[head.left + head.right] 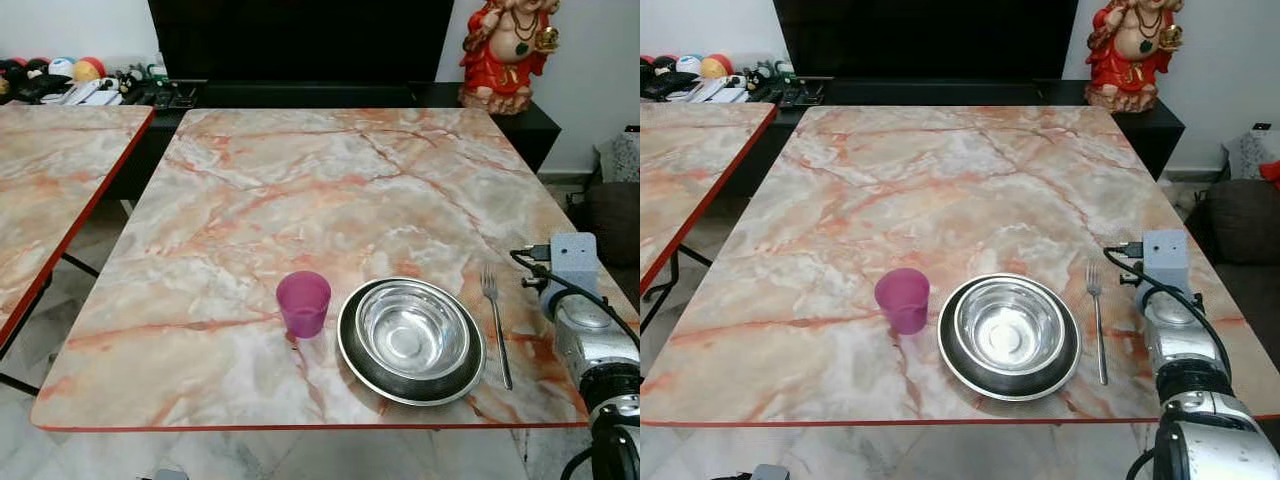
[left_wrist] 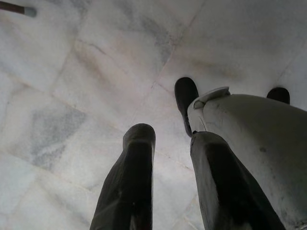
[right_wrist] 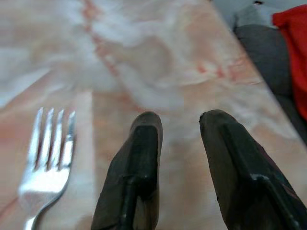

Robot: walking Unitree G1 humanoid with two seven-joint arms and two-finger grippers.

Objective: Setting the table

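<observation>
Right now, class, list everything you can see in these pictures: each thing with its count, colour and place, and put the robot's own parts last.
table: one, pink-orange marble pattern, red edge, centre.
second table: one, same pattern, to the robot's left.
cup: one, purple, near the front edge, left of the bowl.
plate: one, dark, under the bowl.
bowl: one, shiny steel, on the plate.
fork: one, silver, right of the plate.
statue: one, red and gold, on the dark cabinet behind.
balls: several, mixed colours, far left.
floor: pale marble tiles.
right hand: black fingers apart, above the table beside the fork.
left hand: black fingers apart, hanging over the floor.
</observation>
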